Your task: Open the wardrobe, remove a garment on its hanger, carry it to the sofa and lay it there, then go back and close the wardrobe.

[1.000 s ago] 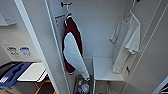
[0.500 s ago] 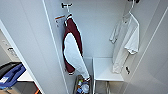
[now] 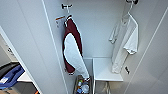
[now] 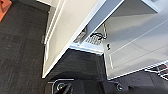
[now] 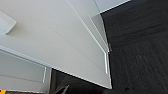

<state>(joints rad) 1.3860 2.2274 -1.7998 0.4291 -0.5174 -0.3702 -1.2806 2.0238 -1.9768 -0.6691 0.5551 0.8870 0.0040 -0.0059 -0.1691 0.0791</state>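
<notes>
Wardrobe [image 3: 100, 30] open, both doors swung out. White garment [image 3: 125, 45] on its hanger [image 3: 128, 11] at 2 o'clock in head view; dark red top [image 3: 72, 47] near 10 o'clock. My fingers: open, both arms. Dark carpet [image 4: 22, 55] below.

The left wrist view takes in a wide dark plate [image 4: 85, 87] of the robot, matte black, with a round metallic fitting [image 4: 59, 86] at one corner and another [image 4: 119, 87] near the opposite one. A thin pale line edges the plate's corner.
</notes>
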